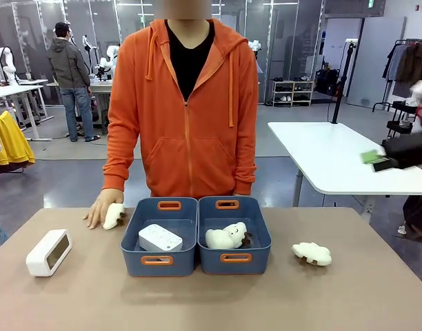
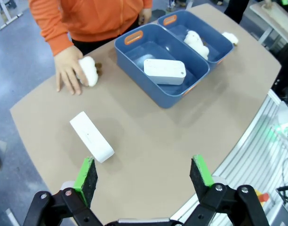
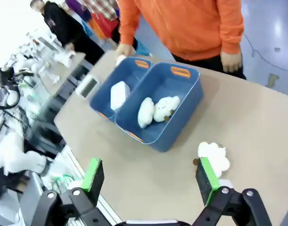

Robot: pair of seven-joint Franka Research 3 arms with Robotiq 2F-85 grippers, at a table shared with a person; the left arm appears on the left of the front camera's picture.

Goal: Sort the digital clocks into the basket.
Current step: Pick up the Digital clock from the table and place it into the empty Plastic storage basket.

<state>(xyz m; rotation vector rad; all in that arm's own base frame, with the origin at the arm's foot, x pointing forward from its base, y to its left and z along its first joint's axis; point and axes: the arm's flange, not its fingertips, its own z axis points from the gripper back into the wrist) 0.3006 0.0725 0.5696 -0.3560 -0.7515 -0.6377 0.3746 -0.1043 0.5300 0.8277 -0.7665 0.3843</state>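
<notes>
One white digital clock [image 1: 49, 252] stands on the table at the left, clear of both tubs. A second digital clock [image 1: 160, 238] lies in the left slate-blue basket [image 1: 132, 261]. In the left wrist view my left gripper [image 2: 143, 162] hangs open high above the table, with the loose clock [image 2: 91, 136] just beyond its left finger and the basket [image 2: 134, 59] holding the other clock [image 2: 164, 71] farther off. My right gripper [image 3: 148, 165] is open and raised over the table's right part, and shows at the right edge of the front view [image 1: 380, 160].
The twin tub [image 1: 259, 258] beside the basket holds two cream cloud plushes [image 1: 225, 236]. Another cloud plush [image 1: 312, 253] lies on the table at the right. The person's hand [image 1: 99, 207] rests on a further plush [image 1: 114, 215] left of the basket.
</notes>
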